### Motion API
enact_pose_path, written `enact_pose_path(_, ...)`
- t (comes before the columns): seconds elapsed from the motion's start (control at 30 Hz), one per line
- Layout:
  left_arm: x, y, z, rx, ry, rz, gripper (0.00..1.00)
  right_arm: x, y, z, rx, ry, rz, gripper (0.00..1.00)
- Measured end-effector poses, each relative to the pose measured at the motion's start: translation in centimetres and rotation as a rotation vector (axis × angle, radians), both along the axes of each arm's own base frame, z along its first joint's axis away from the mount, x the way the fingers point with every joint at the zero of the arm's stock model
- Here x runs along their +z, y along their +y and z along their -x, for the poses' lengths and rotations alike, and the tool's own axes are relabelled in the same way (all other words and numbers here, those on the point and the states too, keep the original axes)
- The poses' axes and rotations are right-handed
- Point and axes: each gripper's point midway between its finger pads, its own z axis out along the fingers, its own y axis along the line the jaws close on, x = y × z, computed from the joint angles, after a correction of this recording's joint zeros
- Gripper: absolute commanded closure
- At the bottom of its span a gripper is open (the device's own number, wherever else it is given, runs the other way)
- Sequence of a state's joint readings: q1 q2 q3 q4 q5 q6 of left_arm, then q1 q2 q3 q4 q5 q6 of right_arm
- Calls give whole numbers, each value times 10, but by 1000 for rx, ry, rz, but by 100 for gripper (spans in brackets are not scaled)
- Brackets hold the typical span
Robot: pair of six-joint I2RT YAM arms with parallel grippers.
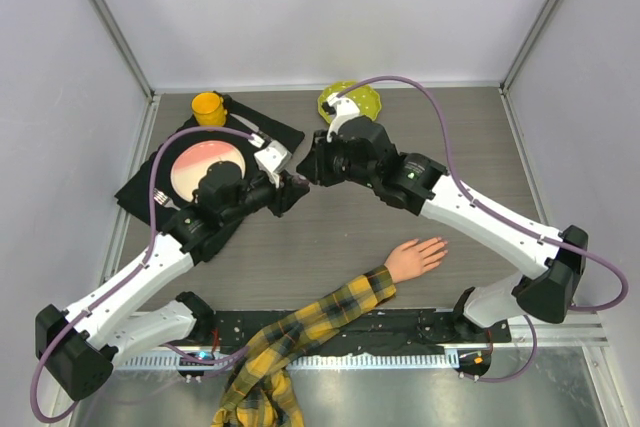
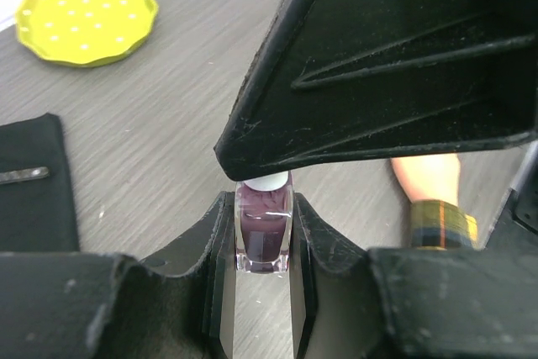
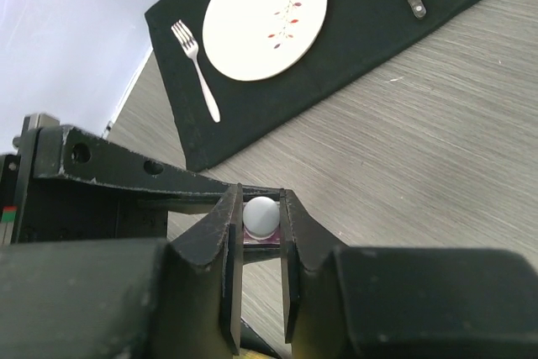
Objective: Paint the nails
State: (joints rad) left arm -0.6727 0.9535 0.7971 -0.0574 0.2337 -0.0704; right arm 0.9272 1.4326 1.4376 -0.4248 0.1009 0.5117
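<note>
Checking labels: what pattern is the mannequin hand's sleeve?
Yellow-and-black plaid sleeve, clearest in the top external view.

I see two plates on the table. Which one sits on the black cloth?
The cream-and-pink plate, with a fork beside it, sits on the black cloth at the left. The yellow dotted plate lies on the bare table at the far edge.

Left arm (image 1: 140, 272), right arm (image 1: 480, 212) converge — jaws clamped.
</note>
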Motion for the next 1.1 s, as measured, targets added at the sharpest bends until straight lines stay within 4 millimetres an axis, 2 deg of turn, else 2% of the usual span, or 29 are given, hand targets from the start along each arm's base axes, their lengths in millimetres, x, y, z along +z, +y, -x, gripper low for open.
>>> enact_pose_path(0.1,-1,-4,7,-49,10,1,100,-1,-4,7,49,-24,20,99)
enact_pose_path(0.23,-4,-13,26,-169,34,2,100,-3,-13,22,184,-61,22,99)
enact_pose_path(0.53,-3,-26,91,-514,125,44,100,-3,-20,91,655,-176,-152,99)
enact_pose_path(0.73,-1,-23,117,-626,173,63,100,0,-18,116,824,-208,-224,99)
enact_pose_path(0.77,-1,-23,118,-630,176,64,100,0,-18,117,832,-213,-227,71)
enact_pose_path(0.8,-2,-23,119,-632,178,63,100,0,-18,117,832,-215,-228,55)
enact_pose_path(0.83,-2,-23,117,-626,177,61,100,0,-18,116,823,-213,-226,48)
enact_pose_path(0.93,2,-26,104,-568,127,53,100,-4,-17,100,716,-196,-198,32)
enact_pose_path(1.0,2,-24,87,-474,95,32,100,-5,-19,78,567,-178,-168,27)
enact_pose_path(1.1,2,-17,57,-310,42,2,100,-7,-26,51,369,-134,-159,25)
